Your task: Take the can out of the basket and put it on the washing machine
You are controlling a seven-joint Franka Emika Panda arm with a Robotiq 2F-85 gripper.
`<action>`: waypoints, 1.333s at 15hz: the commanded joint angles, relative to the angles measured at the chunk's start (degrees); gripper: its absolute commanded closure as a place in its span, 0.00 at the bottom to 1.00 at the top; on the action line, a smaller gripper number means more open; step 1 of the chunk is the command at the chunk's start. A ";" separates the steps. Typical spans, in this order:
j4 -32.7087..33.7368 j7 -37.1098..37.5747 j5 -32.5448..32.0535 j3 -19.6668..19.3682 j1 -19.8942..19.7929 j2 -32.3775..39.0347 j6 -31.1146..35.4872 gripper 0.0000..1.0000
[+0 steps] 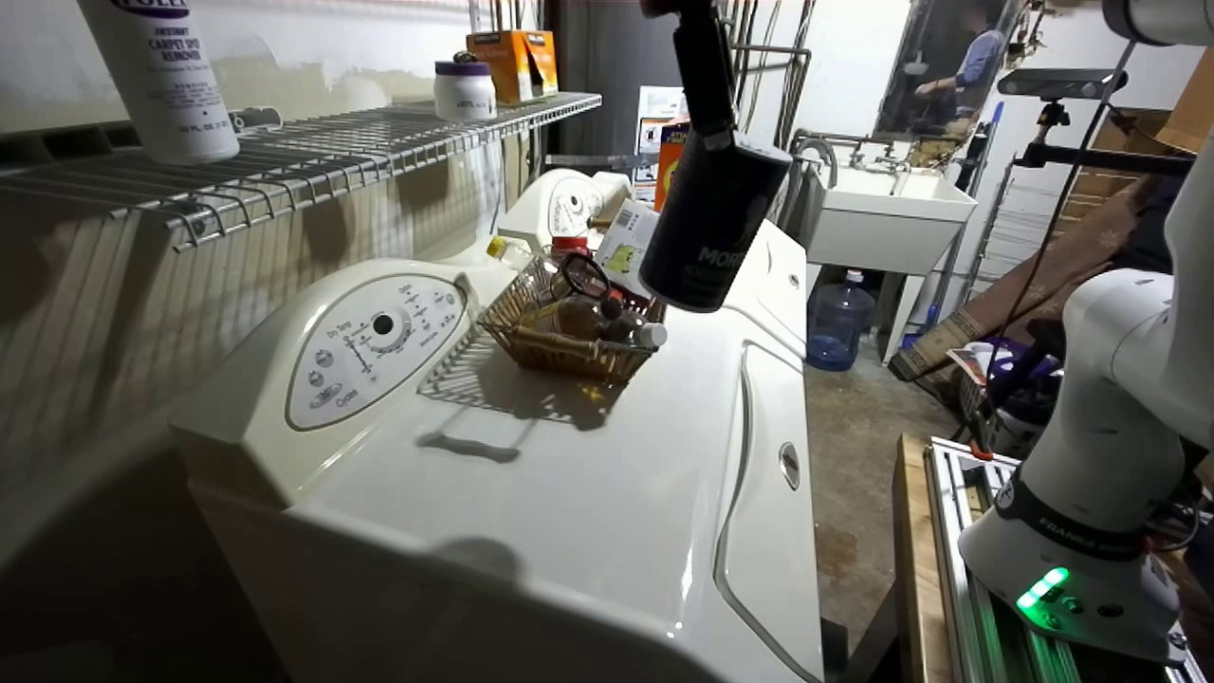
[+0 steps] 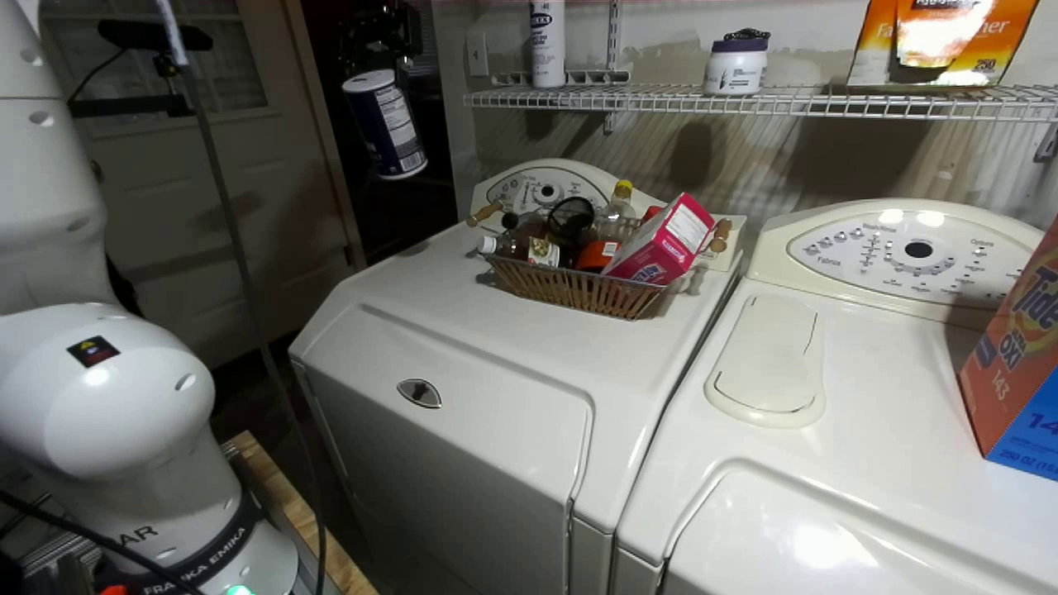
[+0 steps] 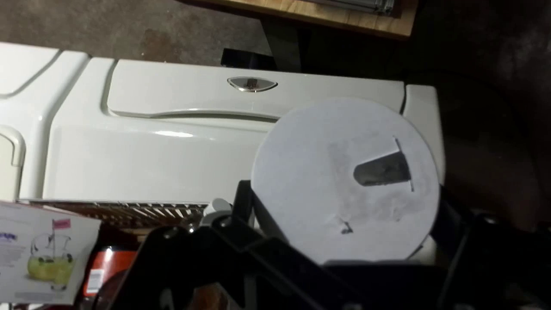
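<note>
The can (image 1: 716, 228) is dark navy with a white lid. It hangs tilted in the air, clear of the basket, and also shows in an exterior view (image 2: 387, 128). My gripper (image 3: 344, 206) is shut around its upper end, fingers on both sides of the lid (image 3: 310, 168). The brown woven basket (image 1: 569, 356) stands near the dial panel, filled with bottles and a box; it also shows in an exterior view (image 2: 570, 289). The dryer (image 1: 531, 493), the large white machine under the basket, has a round dial panel reading "Dry Temp". The can is above its end away from the second machine.
A second white machine (image 2: 876, 347) with a dial stands beside it, bearing an orange Tide box (image 2: 1017, 355). A wire shelf (image 1: 360, 142) with bottles runs above the dial panels. A small white cap (image 3: 217, 209) sticks out over the basket's edge.
</note>
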 commanded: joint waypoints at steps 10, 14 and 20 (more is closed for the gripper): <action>29.72 -27.76 -29.62 1.80 16.45 31.93 -2.53 0.31; 32.21 -39.85 -36.39 1.61 18.18 36.58 2.29 0.31; 30.44 -54.98 -36.58 -1.04 19.54 39.15 14.82 0.31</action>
